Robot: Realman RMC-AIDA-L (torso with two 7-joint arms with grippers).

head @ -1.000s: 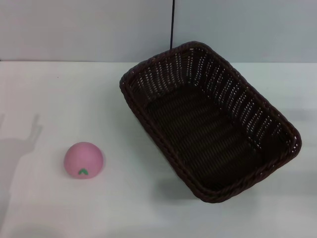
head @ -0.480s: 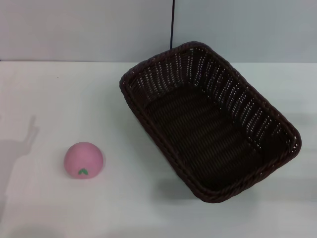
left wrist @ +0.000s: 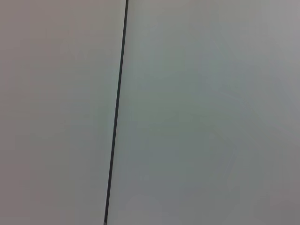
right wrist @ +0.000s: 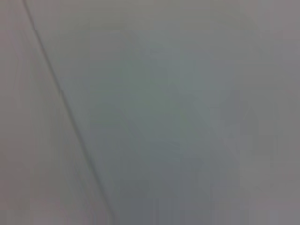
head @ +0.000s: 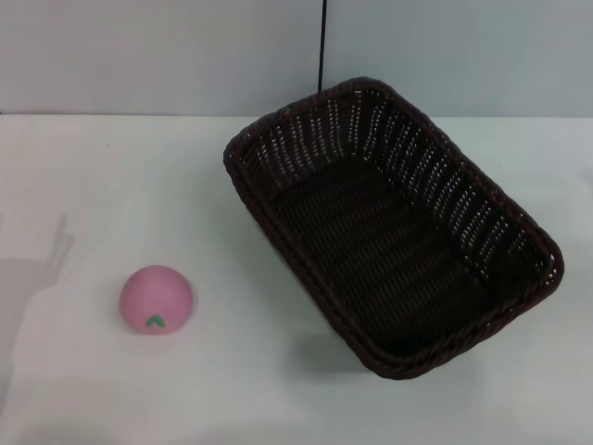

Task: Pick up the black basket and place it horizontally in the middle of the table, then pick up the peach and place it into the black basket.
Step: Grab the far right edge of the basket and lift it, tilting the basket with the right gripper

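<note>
The black basket point(head: 389, 227) lies on the white table point(head: 111, 176), right of centre and turned diagonally, its long side running from back left to front right. It is empty. The pink peach point(head: 156, 298) rests on the table at the front left, well apart from the basket, its green leaf mark facing me. Neither gripper shows in the head view. Both wrist views hold only a plain grey wall, with a thin dark line point(left wrist: 116, 112) in the left one.
A grey wall point(head: 139, 56) runs behind the table, with a thin dark vertical line point(head: 322, 42) just behind the basket. An arm's faint shadow point(head: 42, 269) falls on the table's left edge.
The shadow at the table's left edge has shifted and faded slightly. Basket and peach have not moved.
</note>
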